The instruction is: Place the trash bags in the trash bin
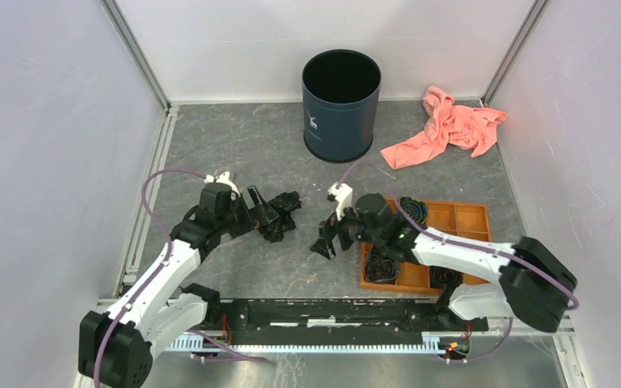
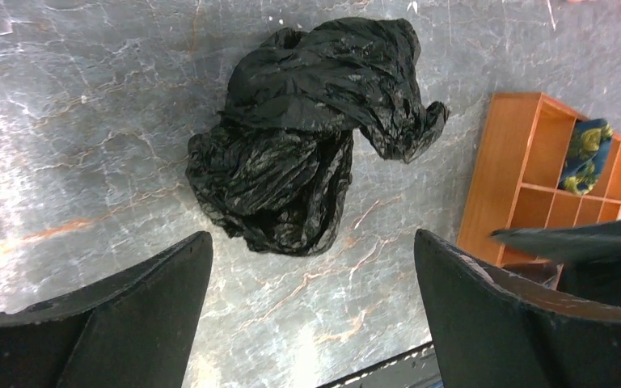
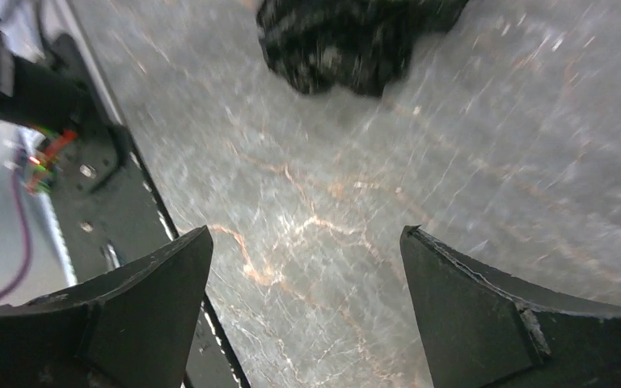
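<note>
- The trash bag [image 2: 307,137] lies crumpled in a glossy heap on the tabletop [image 1: 251,145], just ahead of the left claw [image 2: 311,242] and not yet between its fingers.
- None of the bag is in the trash bin [image 1: 341,121], which stands upright and open-mouthed well beyond both claws.
- The left claw's fingers are held wide apart with nothing gripped. The right claw [image 3: 307,234] is likewise spread and empty, with the heap ahead of it, though that view is blurred.
- The step in hand is judged to be the first grasp. The left claw should be advanced and lowered so that a thick fold, not a single layer of film, is caught before closing.
- Thin film is likely to slip or trail, so a deep bite is advised, and enough lift for the bin's rim to be cleared.
- An orange tray [image 1: 461,208] holding black rolls [image 1: 382,267] lies just beside the right claw, on its outer side. A pink cloth [image 1: 445,129] lies near the bin. Neither is judged to block the path.
- The two claws are near each other across the heap, so a clash between them is to be guarded against.
</note>
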`<action>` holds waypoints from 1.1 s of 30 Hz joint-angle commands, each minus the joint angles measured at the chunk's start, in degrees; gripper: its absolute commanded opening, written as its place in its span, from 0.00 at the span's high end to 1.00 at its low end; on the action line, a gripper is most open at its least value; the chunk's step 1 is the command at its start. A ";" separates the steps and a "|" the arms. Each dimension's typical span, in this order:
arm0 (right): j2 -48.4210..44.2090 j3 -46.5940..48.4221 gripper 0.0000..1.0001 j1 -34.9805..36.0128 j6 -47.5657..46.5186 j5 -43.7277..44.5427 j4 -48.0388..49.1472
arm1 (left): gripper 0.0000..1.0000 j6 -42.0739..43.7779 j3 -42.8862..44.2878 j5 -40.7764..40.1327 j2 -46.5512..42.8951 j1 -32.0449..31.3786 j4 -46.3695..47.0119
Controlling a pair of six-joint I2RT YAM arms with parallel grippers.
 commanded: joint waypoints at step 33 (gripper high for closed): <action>3.09 4.07 0.04 4.54 -10.06 22.14 -0.95 | 0.89 -6.97 -8.43 9.59 6.71 0.33 21.56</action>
